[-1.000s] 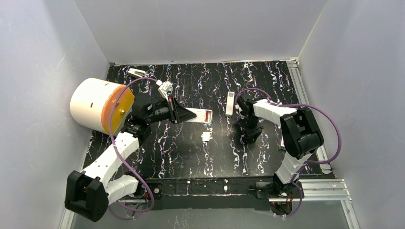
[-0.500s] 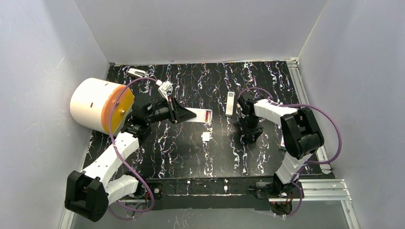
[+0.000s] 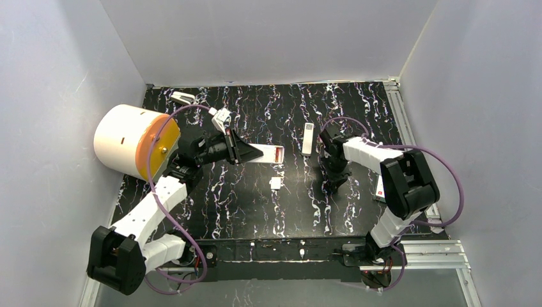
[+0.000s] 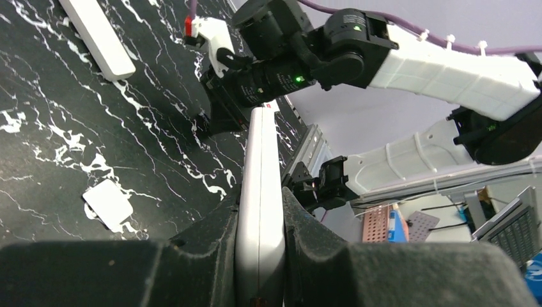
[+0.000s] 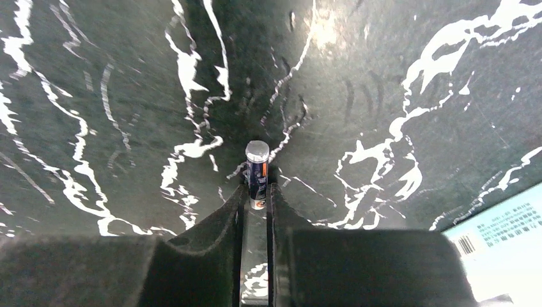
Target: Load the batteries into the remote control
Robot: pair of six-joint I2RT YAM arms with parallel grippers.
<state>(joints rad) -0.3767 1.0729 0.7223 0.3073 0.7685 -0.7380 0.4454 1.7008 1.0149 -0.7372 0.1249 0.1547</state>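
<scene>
The left gripper (image 3: 250,152) is pinching the white remote control (image 3: 270,155) tightly by its left end. The remote's long axis is running left to right, with the open compartment pointing right. To the right and slightly nearer, the right gripper (image 5: 257,195) is pointing down at the table. Its fingers are nearly together and seem to be nipping one end of a battery (image 5: 257,167), which is sticking out in line with them. The compartment is lying left of that battery.
</scene>
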